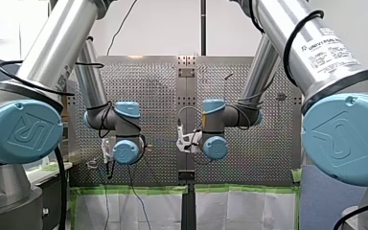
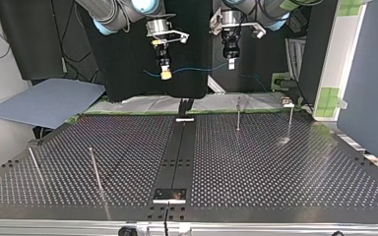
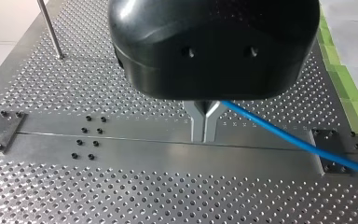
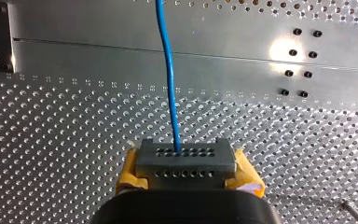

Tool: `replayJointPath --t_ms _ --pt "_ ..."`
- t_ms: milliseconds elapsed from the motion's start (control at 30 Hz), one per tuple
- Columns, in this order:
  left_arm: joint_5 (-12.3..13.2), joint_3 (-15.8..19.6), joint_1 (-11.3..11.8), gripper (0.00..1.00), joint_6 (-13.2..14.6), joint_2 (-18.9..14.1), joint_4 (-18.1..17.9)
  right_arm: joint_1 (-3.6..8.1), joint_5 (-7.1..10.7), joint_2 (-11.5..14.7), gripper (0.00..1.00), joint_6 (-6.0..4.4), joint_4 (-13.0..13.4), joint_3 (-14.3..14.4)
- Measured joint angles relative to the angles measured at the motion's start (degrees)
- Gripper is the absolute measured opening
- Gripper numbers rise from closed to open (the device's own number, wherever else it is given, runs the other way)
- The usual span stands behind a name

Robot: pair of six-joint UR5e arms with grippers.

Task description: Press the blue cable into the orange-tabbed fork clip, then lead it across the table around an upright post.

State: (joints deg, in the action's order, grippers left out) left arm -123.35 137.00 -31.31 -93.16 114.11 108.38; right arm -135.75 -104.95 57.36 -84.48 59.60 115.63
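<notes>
The blue cable (image 2: 197, 69) hangs in the air between my two grippers, high above the far edge of the perforated table (image 2: 256, 157). My right gripper (image 2: 165, 74), with yellow pads, is shut on the cable (image 4: 169, 84), which runs straight ahead from its fingertips. My left gripper (image 2: 231, 64) has its metal fingers (image 3: 198, 126) pressed together. The cable (image 3: 298, 142) leaves from between them and slants off to one side. I cannot make out an orange-tabbed fork clip in any view.
Thin upright posts stand on the table: two at the top view's right far side (image 2: 238, 114) (image 2: 290, 120), two at its left near side (image 2: 95, 169) (image 2: 34, 164). A dark centre rail (image 2: 177, 157) carries a small black fixture (image 2: 185, 105) at its far end. Green tape (image 3: 349, 93) lines the edge.
</notes>
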Motion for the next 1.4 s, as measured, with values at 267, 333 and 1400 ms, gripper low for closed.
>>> replayJointPath --t_ms 267,333,1400 --pt "0.01 -0.06 0.0 0.0 0.21 0.0 -0.06 0.0 0.0 0.01 0.0 0.0 -0.03 0.01" --pt "0.0 -0.07 0.0 0.0 0.24 0.0 -0.08 0.0 0.0 0.0 0.0 0.0 -0.06 0.01" --pt "-0.52 3.61 -2.43 0.0 3.04 -0.6 1.48 -4.69 -2.06 -4.75 0.0 0.17 -4.84 -4.75"
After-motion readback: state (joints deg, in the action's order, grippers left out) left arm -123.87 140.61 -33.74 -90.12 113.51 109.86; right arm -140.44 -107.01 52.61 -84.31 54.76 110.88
